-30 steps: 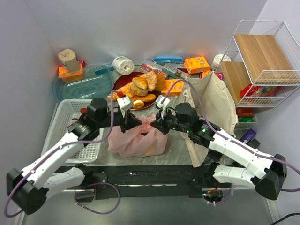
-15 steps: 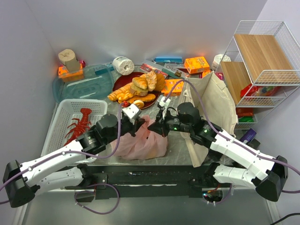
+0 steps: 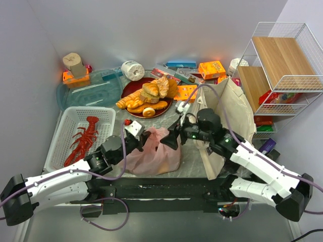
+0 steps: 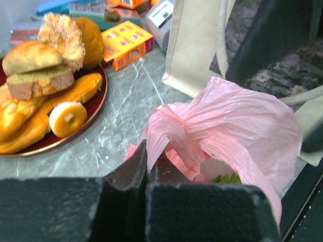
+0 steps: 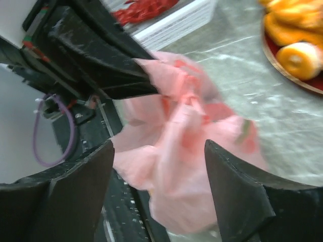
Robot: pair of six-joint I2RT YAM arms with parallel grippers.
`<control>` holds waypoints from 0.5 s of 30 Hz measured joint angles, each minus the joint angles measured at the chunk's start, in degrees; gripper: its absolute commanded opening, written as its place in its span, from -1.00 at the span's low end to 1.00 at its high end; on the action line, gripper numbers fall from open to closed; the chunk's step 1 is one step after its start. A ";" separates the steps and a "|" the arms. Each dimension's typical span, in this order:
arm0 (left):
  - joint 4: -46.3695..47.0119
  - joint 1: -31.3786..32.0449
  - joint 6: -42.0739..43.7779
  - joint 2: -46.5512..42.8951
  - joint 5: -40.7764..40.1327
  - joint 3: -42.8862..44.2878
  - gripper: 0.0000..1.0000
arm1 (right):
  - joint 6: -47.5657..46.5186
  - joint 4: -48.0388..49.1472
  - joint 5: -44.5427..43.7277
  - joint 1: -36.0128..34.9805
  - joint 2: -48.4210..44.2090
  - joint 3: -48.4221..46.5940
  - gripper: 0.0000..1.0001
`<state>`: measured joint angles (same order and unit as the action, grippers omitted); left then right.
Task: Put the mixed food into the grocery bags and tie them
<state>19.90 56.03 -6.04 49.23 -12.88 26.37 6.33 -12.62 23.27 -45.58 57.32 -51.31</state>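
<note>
Sadly, the writing on the orange box (image 4: 126,44) and the other packs at the back is looking too small and fuzzy to read. The left arm is lying low and stretching from the near left corner up to the middle of the desk (image 4: 126,116). Its left tool (image 4: 147,169) is squeezing tight, with the two fingers pressing together on a twisted bit of the pink bag (image 4: 242,126). The right arm is bending at the elbow and reaching in from the right, passing in front of the beige tote (image 3: 229,108). Its right tool (image 5: 159,147) is standing wide apart and is not gripping anything, with the bag sitting just past its fingers. The pink bag is sitting near the front edge of the desk, in the middle, between the two tools. It is just in front of the red plate (image 3: 130,89) of breads (image 3: 151,93) and just left of the tote. The bag is looking thin, shiny and crinkly, and its top is bunching into a lump like a knot. A green thing (image 4: 227,179) is peeking out through a gap in it. Over on the left, a red lobster (image 3: 81,140) is lying in a white basket (image 3: 70,118).
</note>
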 measured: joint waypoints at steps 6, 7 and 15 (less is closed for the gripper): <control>0.50 0.00 2.08 -1.11 1.31 -0.04 -0.98 | 0.24 -3.67 3.08 7.21 0.98 -7.17 0.21; 0.59 0.00 2.32 -1.11 1.46 -0.04 -0.97 | 0.48 -3.85 4.17 8.66 2.73 -9.60 0.13; 3.02 0.76 3.45 -2.03 1.16 -1.68 -0.97 | -1.22 -6.34 11.06 12.11 21.59 -18.78 -0.15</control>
<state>22.92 56.80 -2.59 47.20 -11.73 24.69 5.10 -18.96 34.33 -33.47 78.91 -70.08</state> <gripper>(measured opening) 0.036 0.448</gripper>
